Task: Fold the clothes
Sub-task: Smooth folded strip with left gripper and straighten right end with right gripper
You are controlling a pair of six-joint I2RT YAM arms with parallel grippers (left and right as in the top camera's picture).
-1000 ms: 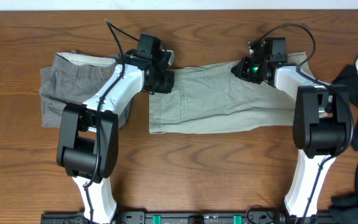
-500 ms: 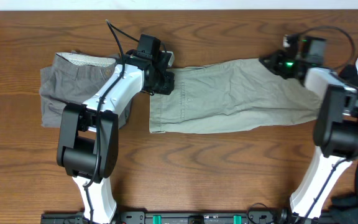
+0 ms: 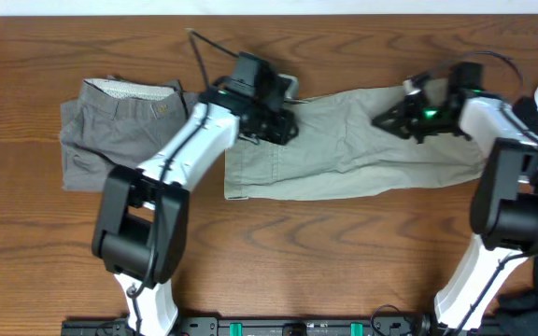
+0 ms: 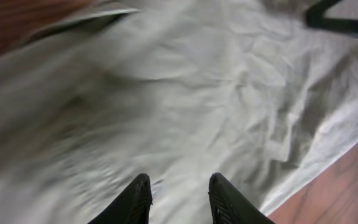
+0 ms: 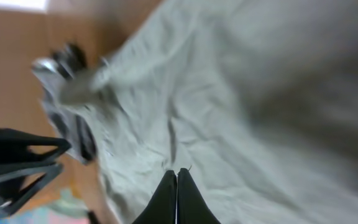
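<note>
While our left pincer (image 4: pixel 180 182) hangs with its jaws parted over the khaki shorts (image 3: pixel 362 149), holding nothing, our right pincer (image 5: pixel 176 178) is closed tight above their middle, with no cloth visibly pinched. The shorts lie spread out mid-table, already folded once, and grey shorts (image 3: pixel 110 131) lie to the left. We judge the closed pincer could snag and rumple the cloth. We see no containers on the table (image 3: pixel 344 266).

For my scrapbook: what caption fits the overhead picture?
Left arm and right arm reach over khaki shorts on a table.
</note>
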